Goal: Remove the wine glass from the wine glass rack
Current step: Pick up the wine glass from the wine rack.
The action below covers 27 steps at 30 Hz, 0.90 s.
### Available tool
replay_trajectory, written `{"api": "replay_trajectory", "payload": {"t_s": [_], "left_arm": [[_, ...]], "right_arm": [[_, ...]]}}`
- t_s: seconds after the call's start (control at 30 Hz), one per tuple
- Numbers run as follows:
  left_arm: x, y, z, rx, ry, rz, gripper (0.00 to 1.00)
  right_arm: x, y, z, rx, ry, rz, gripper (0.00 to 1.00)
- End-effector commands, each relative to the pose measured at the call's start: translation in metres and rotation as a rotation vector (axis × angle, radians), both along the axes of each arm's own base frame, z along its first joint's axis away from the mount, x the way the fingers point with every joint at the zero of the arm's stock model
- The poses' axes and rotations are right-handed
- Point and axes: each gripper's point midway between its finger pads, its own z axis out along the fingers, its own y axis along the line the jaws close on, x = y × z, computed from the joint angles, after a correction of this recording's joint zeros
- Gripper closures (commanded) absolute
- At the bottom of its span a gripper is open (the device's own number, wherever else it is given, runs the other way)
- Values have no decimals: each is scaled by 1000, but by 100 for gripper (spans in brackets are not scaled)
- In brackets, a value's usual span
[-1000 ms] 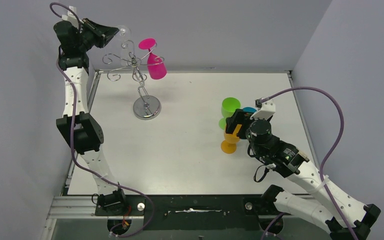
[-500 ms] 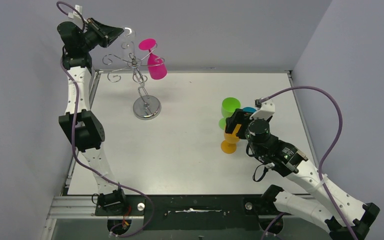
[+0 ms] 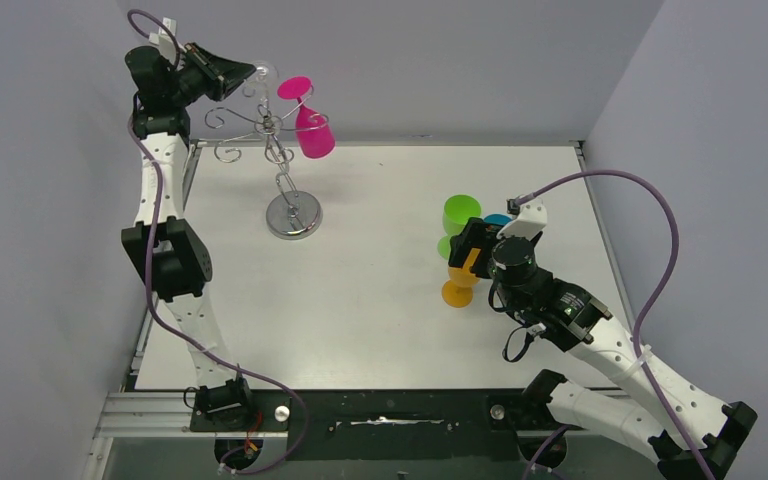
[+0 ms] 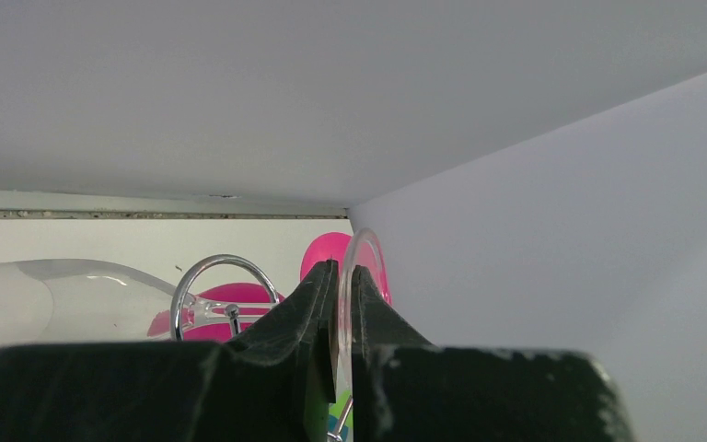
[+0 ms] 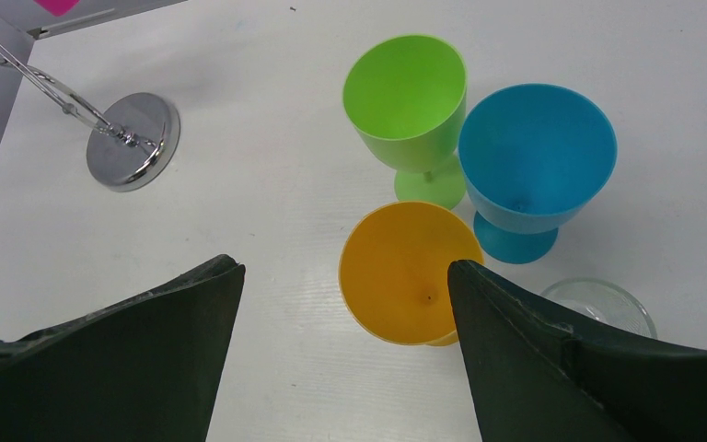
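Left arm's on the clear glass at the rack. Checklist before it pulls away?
1. Left pincer shut on foot of the clear wine glass: ok.
2. Stem out of scroll arm of the wine glass rack: cannot tell.
3. Rack base flat on the table: ok.
4. Gap to the hanging pink wine glass: cannot tell.
5. Right pincer open, away from the rack, above the orange goblet: ok.

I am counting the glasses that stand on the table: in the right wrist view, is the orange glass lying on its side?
No, the orange glass stands upright on the table, open bowl facing up, beside the blue glass.
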Motion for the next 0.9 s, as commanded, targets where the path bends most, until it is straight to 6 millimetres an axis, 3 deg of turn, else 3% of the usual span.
{"api": "replay_trajectory", "payload": {"t_s": [0.0,0.17,0.4,0.87], "left_arm": [[-21,0,45,39,-111,16,100],[-33,11,54,61,-107,64,100],[-44,14,50,69,-99,79,100],[-56,71,85,176,-215,411,100]], "right_arm": [[3,-7,11,37,-35,-48,16],[4,-8,9,32,-32,-53,16],[4,-8,8,32,-27,-56,16],[3,-12,7,33,-28,-69,16]]}}
